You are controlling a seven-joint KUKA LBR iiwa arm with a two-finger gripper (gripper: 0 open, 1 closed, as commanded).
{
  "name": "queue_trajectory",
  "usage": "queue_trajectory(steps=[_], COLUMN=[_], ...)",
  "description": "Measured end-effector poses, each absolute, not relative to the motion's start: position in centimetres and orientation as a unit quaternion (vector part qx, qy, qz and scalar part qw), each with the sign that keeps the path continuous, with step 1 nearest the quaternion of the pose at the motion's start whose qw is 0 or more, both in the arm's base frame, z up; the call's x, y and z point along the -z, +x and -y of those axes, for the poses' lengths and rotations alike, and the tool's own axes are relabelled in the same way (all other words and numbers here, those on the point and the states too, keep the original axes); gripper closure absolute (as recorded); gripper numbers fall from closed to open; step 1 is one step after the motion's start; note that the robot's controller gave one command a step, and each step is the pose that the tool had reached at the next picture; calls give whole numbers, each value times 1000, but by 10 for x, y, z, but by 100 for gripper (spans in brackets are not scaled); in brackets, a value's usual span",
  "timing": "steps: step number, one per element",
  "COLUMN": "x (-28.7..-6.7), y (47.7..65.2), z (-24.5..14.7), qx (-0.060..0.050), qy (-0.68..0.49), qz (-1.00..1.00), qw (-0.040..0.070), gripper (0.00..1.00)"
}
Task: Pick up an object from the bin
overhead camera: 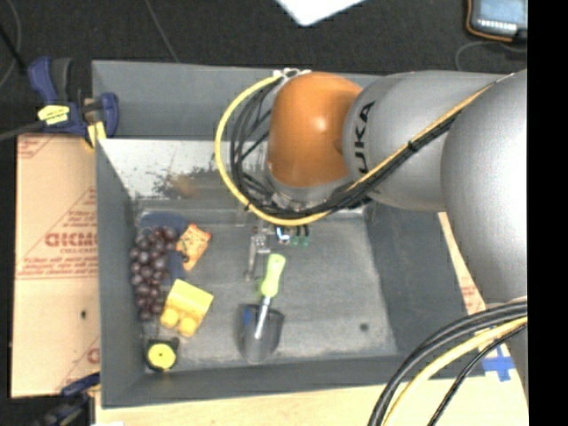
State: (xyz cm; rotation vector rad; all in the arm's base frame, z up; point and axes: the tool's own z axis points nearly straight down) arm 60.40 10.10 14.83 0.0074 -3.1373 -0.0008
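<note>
**Q:** Where does the gripper stand?

**A:** Under the arm's orange cover, low over the middle of the bin floor. It is right at the upper end of a small trowel with a light green handle.

**Q:** Is it open, closed, or gripping?

**A:** That cannot be told. The cover and cables hide most of it, and the view does not settle whether the handle sits inside the gripper or just beside it.

**Q:** How does the trowel lie from the gripper?

**A:** The handle starts at the gripper and runs away from it toward the near wall. The metal shaft goes on past the handle and ends in a dark grey rounded blade.

**Q:** What else lies about the gripper?

**A:** All of it is to the view's left of the gripper and apart from it:
- Nearest is an orange and yellow piece.
- A bunch of purple grapes lies by the left wall.
- A yellow block lies just beside the grapes.
- A small yellow round thing lies farthest from the gripper, in the near left corner.
- A blue thing lies above the grapes.
</note>
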Motion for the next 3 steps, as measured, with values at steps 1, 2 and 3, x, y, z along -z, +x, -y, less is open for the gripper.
queue_trajectory(steps=[1,2,3], x=[-153,-113,-87], y=[605,607,614], z=[-101,-124,-172], qx=[1,0,-1], qy=[2,23,73], qz=[1000,1000,997], qw=[-2,-5,-3], gripper=[0,0,0])
